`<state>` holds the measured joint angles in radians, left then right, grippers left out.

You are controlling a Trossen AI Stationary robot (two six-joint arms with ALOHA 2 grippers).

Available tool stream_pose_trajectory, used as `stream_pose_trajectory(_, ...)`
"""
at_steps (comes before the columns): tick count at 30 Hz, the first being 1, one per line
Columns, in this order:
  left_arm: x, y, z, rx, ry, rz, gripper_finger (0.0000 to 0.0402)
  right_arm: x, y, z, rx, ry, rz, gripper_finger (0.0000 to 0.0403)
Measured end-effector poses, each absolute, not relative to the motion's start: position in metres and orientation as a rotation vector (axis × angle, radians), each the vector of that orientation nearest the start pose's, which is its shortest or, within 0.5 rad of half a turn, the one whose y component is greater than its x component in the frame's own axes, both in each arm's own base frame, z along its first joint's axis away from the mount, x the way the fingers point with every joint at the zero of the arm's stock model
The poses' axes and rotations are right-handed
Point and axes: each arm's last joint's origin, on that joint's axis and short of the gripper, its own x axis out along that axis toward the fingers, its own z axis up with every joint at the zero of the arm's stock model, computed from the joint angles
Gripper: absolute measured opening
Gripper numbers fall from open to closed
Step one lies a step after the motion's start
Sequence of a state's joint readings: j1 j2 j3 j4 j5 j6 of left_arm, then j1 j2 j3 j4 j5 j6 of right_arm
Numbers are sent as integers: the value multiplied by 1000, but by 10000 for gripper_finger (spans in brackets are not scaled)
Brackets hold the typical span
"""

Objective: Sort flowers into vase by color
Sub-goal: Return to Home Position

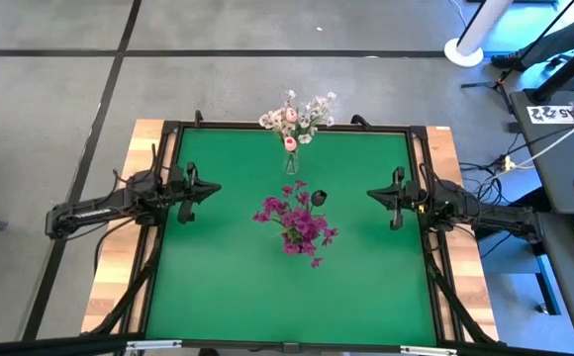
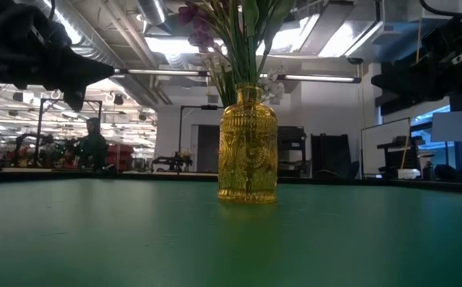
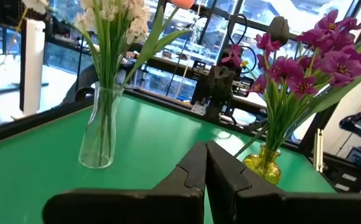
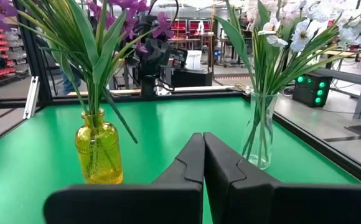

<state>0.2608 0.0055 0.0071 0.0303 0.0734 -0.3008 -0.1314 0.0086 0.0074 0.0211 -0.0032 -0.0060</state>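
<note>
Flowers stand in two vases on the green mat [image 1: 228,287], and neither gripper touches them. In the high view we see the purple-magenta blossoms [image 1: 297,222] bunched at the middle of the mat, while the white clusters and pink-white tulip buds [image 1: 297,117] sit together in the clear vase [image 1: 291,161] near the middle of the mat's far edge.

The left gripper [image 1: 214,189] hangs at the left side of the mat and the right gripper [image 1: 371,195] at the right side; they point toward each other across the table, with the purple bunch roughly midway between them and well apart from both. The clear vase lies farther back, off the line between the two grippers.

In each wrist view we find that arm's own two dark fingers pressed flat together with nothing between them — both grippers are closed and empty. Past the left gripper's fingers we see both vases standing upright on the mat, clear of the tips; the same holds past the right gripper's fingers.

From table height, the yellow vase [image 2: 248,147] stands upright at the centre of the mat, its patterned glass full of green stems that rise from the neck to purple blooms at the picture's upper edge. The arms show only as dark shapes high at either side — well above the mat. A person [image 2: 92,143] stands far off in the room behind.
</note>
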Motion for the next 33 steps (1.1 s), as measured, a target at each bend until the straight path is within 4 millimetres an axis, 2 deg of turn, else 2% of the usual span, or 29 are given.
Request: stream_pose_trajectory(33, 95, 23, 168, -273, -58, 194, 0, 97, -13, 167, -6, -12, -128, 1)
